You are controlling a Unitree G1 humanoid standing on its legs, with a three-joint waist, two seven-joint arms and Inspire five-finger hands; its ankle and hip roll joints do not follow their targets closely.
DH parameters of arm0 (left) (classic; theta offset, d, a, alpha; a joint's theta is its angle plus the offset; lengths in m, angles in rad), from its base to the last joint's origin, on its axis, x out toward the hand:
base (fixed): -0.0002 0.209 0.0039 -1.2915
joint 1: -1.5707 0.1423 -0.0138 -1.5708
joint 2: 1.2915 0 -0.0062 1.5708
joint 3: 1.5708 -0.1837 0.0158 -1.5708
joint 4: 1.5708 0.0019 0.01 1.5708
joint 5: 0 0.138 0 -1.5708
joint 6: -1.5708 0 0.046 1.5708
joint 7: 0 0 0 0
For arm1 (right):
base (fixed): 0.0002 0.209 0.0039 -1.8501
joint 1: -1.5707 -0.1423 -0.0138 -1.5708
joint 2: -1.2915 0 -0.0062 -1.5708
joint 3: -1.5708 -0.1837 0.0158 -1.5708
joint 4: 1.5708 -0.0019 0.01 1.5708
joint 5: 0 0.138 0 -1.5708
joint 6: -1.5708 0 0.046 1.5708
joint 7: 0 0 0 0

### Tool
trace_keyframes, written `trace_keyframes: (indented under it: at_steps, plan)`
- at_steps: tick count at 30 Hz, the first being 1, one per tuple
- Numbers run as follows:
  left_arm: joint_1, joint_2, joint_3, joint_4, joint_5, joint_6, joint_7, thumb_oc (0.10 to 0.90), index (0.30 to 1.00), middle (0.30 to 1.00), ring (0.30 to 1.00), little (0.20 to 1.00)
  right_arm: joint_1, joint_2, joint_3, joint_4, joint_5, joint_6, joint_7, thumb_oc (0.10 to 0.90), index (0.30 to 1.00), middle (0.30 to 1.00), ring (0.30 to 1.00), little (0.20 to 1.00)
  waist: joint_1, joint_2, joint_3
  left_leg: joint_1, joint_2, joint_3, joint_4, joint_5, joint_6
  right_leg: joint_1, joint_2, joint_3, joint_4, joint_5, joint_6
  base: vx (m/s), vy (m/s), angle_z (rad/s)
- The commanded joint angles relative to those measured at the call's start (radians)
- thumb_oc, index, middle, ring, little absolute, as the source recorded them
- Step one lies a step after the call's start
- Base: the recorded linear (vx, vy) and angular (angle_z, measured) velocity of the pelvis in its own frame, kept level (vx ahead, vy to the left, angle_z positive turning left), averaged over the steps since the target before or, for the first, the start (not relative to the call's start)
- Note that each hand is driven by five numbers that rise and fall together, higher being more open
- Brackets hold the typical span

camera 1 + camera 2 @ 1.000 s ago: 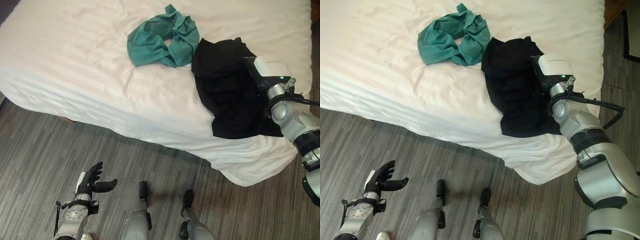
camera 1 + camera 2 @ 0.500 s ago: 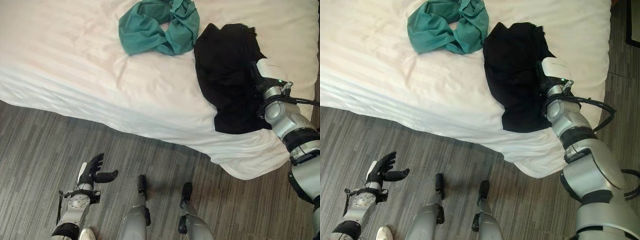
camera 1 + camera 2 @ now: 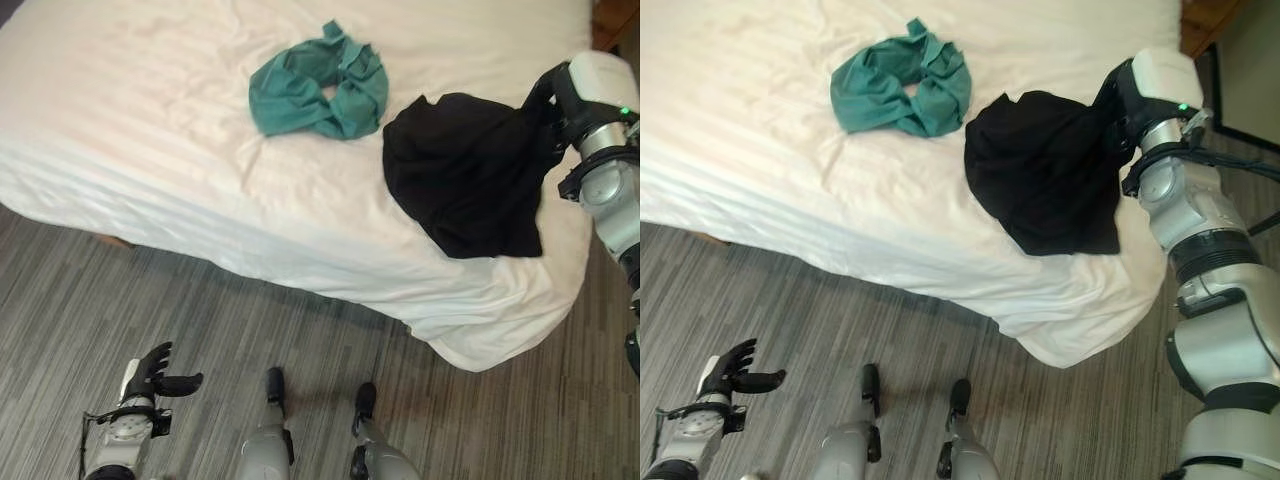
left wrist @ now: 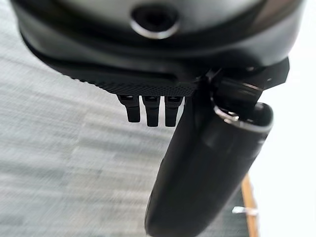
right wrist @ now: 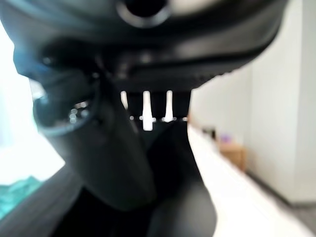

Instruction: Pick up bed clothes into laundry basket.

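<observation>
Fingers of right hand (image 3: 1118,105) hidden against black garment (image 3: 1045,170) on bed (image 3: 750,150).

A bedroom is shown, of a home or a hotel. A wide bed (image 3: 180,150) is covered by a smooth white striped sheet, and loose clothing is left on it: a teal garment (image 3: 318,88) near the middle and a black garment (image 3: 462,170) at the corner, gripped by the right hand (image 3: 1118,105). A floor (image 3: 200,320) of grey wood-look planks is laid below the bed, under the left hand (image 3: 155,375). Beyond the right hand, a pale wall (image 5: 276,98) and a small wooden piece of furniture (image 5: 232,153) are seen.
</observation>
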Motion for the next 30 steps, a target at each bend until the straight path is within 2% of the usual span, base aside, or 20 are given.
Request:
trace_keyframes:
  at_steps: [1, 2, 4, 7, 8, 9, 10, 11, 12, 13, 14, 15, 17, 20, 21, 22, 23, 25, 28, 30]
  plan:
    - [-0.023, 0.181, 0.069, -0.027, -0.003, -0.046, 0.064, 0.8, 0.9, 0.9, 0.9, 0.9, -0.006, -0.173, -0.14, -0.067, 0.056, 0.011, -0.118, 0.4, 0.3, 0.3, 0.3, 0.3, -0.04, -0.017, -0.068, -0.028, 0.03, 0.013, 0.001, -0.025, -0.075, 0.143, -0.067, -0.022, 0.006, -0.155, 0.071, 0.0, -0.037, 0.01]
    - [-0.01, 0.24, 0.124, -0.075, 0.018, -0.047, 0.075, 0.8, 0.9, 0.9, 0.9, 0.9, 0.144, -0.238, -0.247, -0.133, 0.058, 0.005, -0.122, 0.4, 0.3, 0.3, 0.3, 0.3, -0.068, 0.002, -0.087, 0.001, 0.028, 0.02, 0.001, -0.032, -0.071, 0.164, -0.067, -0.022, 0.006, -0.157, 0.071, 0.01, -0.038, -0.05]
    - [0.006, 0.318, 0.165, -0.126, 0.048, -0.044, 0.078, 0.8, 0.9, 0.9, 0.9, 0.9, 0.412, -0.27, -0.465, -0.179, 0.055, -0.002, -0.119, 0.4, 0.3, 0.3, 0.3, 0.3, -0.086, 0.006, -0.11, 0.023, 0.029, 0.027, 0.001, -0.033, -0.07, 0.179, -0.066, -0.025, 0.006, -0.154, 0.072, 0.02, -0.04, -0.01]
    - [0.01, 0.442, 0.24, -0.217, 0.109, -0.022, 0.097, 0.8, 0.9, 0.9, 0.9, 0.9, 0.767, -0.251, -0.753, -0.211, 0.068, -0.008, -0.109, 0.4, 0.3, 0.3, 0.3, 0.3, -0.125, 0.02, -0.137, 0.061, 0.028, 0.04, 0.001, -0.041, -0.068, 0.203, -0.066, -0.022, 0.006, -0.152, 0.073, 0.01, -0.076, 0.01]
    - [-0.005, 0.47, 0.238, -0.233, 0.134, -0.012, 0.1, 0.8, 0.9, 0.9, 0.9, 0.9, 0.871, -0.223, -0.839, -0.207, 0.069, -0.006, -0.105, 0.4, 0.3, 0.3, 0.3, 0.3, -0.129, 0.019, -0.142, 0.069, 0.03, 0.043, 0.001, -0.042, -0.067, 0.206, -0.065, -0.02, 0.006, -0.152, 0.072, -0.02, -0.058, -0.04]
    - [-0.011, 0.472, 0.232, -0.234, 0.134, -0.012, 0.1, 0.8, 0.9, 0.9, 0.9, 0.9, 0.891, -0.221, -0.859, -0.213, 0.069, -0.006, -0.104, 0.4, 0.3, 0.3, 0.3, 0.3, -0.123, 0.018, -0.143, 0.066, 0.031, 0.043, 0.001, -0.038, -0.067, 0.202, -0.064, -0.02, 0.006, -0.149, 0.071, -0.04, -0.099, -0.1]
    - [-0.068, 0.529, 0.225, -0.261, 0.174, 0.004, 0.133, 0.8, 0.9, 0.9, 0.9, 0.9, 0.994, -0.185, -0.937, -0.158, 0.071, 0.006, -0.101, 0.4, 0.3, 0.3, 0.3, 0.3, -0.145, 0.024, -0.155, 0.085, 0.036, 0.054, 0.001, -0.042, -0.068, 0.21, -0.061, -0.01, 0.006, -0.149, 0.072, -0.05, -0.077, -0.09]
    - [-0.075, 0.53, 0.219, -0.26, 0.174, 0.004, 0.134, 0.8, 0.9, 0.9, 0.9, 0.9, 1.002, -0.184, -0.945, -0.159, 0.071, 0.005, -0.101, 0.4, 0.3, 0.3, 0.3, 0.3, -0.141, 0.024, -0.155, 0.081, 0.038, 0.054, 0.001, -0.038, -0.067, 0.206, -0.059, -0.009, 0.006, -0.146, 0.071, -0.06, -0.139, -0.16]
    - [-0.146, 0.571, 0.18, -0.24, 0.231, 0.032, 0.162, 0.8, 0.9, 0.9, 0.9, 0.9, 1.067, -0.134, -0.966, -0.065, 0.063, 0.019, -0.09, 0.4, 0.3, 0.3, 0.3, 0.3, -0.169, 0.034, -0.166, 0.097, 0.048, 0.067, 0.001, -0.038, -0.07, 0.211, -0.054, 0.001, 0.006, -0.149, 0.071, -0.05, -0.102, -0.22]
    - [-0.195, 0.579, 0.142, -0.221, 0.259, 0.047, 0.179, 0.8, 0.9, 0.9, 0.9, 0.9, 1.09, -0.108, -0.978, -0.031, 0.062, 0.026, -0.09, 0.4, 0.3, 0.3, 0.3, 0.3, -0.183, 0.04, -0.171, 0.1, 0.052, 0.072, 0.001, -0.036, -0.071, 0.21, -0.05, 0.007, 0.006, -0.149, 0.07, -0.05, -0.102, -0.25]
    - [-0.206, 0.58, 0.132, -0.218, 0.259, 0.047, 0.18, 0.8, 0.9, 0.9, 0.9, 0.9, 1.095, -0.107, -0.983, -0.031, 0.062, 0.026, -0.091, 0.4, 0.3, 0.3, 0.3, 0.3, -0.179, 0.04, -0.172, 0.097, 0.054, 0.072, 0.001, -0.032, -0.071, 0.206, -0.048, 0.008, 0.006, -0.145, 0.069, -0.06, -0.095, -0.24]
    - [-0.298, 0.597, 0.079, -0.193, 0.29, 0.069, 0.186, 0.8, 0.9, 0.9, 0.9, 0.9, 1.152, -0.066, -1.003, 0.021, 0.056, 0.041, -0.081, 0.4, 0.3, 0.3, 0.3, 0.3, -0.21, 0.053, -0.173, 0.112, 0.062, 0.087, 0.001, -0.034, -0.073, 0.21, -0.043, 0.024, 0.006, -0.15, 0.068, -0.06, -0.09, -0.19]
    - [-0.398, 0.61, 0.017, -0.167, 0.297, 0.081, 0.188, 0.8, 0.9, 0.9, 0.9, 0.9, 1.199, -0.034, -1.015, 0.079, 0.068, 0.044, -0.076, 0.4, 0.3, 0.3, 0.3, 0.3, -0.233, 0.069, -0.174, 0.124, 0.073, 0.105, 0.001, -0.031, -0.076, 0.21, -0.033, 0.039, 0.006, -0.151, 0.064, -0.06, -0.103, -0.32]
    - [-0.474, 0.61, -0.039, -0.151, 0.328, 0.09, 0.194, 0.8, 0.9, 0.9, 0.9, 0.9, 1.241, 0.009, -1.034, 0.132, 0.095, 0.042, -0.071, 0.4, 0.3, 0.3, 0.3, 0.3, -0.246, 0.081, -0.17, 0.137, 0.084, 0.118, 0.001, -0.028, -0.08, 0.211, -0.024, 0.053, 0.006, -0.154, 0.058, -0.02, -0.079, -0.44]
    - [-0.517, 0.582, -0.065, -0.099, 0.358, 0.112, 0.209, 0.8, 0.9, 0.9, 0.9, 0.9, 1.276, 0.062, -1.06, 0.178, 0.154, 0.036, -0.068, 0.4, 0.3, 0.3, 0.3, 0.3, -0.282, 0.096, -0.164, 0.155, 0.094, 0.135, 0.001, -0.025, -0.08, 0.214, -0.009, 0.082, 0.006, -0.157, 0.051, 0.0, -0.055, -0.46]
    - [-0.528, 0.58, -0.076, -0.094, 0.357, 0.111, 0.21, 0.8, 0.9, 0.9, 0.9, 0.9, 1.281, 0.064, -1.066, 0.178, 0.154, 0.036, -0.068, 0.4, 0.3, 0.3, 0.3, 0.3, -0.277, 0.095, -0.163, 0.157, 0.094, 0.136, 0.001, -0.026, -0.081, 0.215, -0.009, 0.083, 0.006, -0.157, 0.05, -0.01, -0.081, -0.5]
    - [-0.591, 0.563, -0.125, -0.021, 0.392, 0.125, 0.223, 0.8, 0.9, 0.9, 0.9, 0.9, 1.314, 0.101, -1.061, 0.226, 0.189, 0.029, -0.055, 0.4, 0.3, 0.3, 0.3, 0.3, -0.305, 0.104, -0.146, 0.18, 0.098, 0.143, 0.001, -0.026, -0.075, 0.21, 0.009, 0.119, 0.006, -0.157, 0.042, -0.02, -0.04, -0.36]
    - [-0.636, 0.561, -0.152, 0.016, 0.41, 0.135, 0.228, 0.8, 0.9, 0.9, 0.9, 0.9, 1.328, 0.118, -1.048, 0.255, 0.2, 0.015, -0.05, 0.4, 0.3, 0.3, 0.3, 0.3, -0.31, 0.096, -0.107, 0.196, 0.085, 0.103, 0.003, -0.02, -0.066, 0.205, 0.02, 0.154, 0.006, -0.149, 0.028, -0.07, -0.074, -0.52]
    - [-0.736, 0.546, -0.234, 0.117, 0.425, 0.146, 0.242, 0.8, 0.9, 0.9, 0.9, 0.9, 1.353, 0.16, -1.026, 0.317, 0.22, 0.005, -0.036, 0.4, 0.3, 0.3, 0.3, 0.3, -0.311, 0.082, -0.074, 0.118, 0.078, -0.007, 0.003, -0.004, -0.062, 0.197, 0.026, 0.177, 0.006, -0.145, 0.02, -0.05, -0.057, -0.63]
    - [-0.786, 0.537, -0.29, 0.202, 0.452, 0.157, 0.245, 0.8, 0.9, 0.9, 0.9, 0.9, 1.371, 0.178, -0.997, 0.374, 0.222, 0.007, -0.024, 0.4, 0.3, 0.3, 0.3, 0.3, -0.319, 0.075, -0.063, 0.057, 0.092, -0.044, 0.001, 0.015, -0.067, 0.208, 0.023, 0.19, 0.006, -0.149, 0.021, 0.1, 0.004, -0.11]
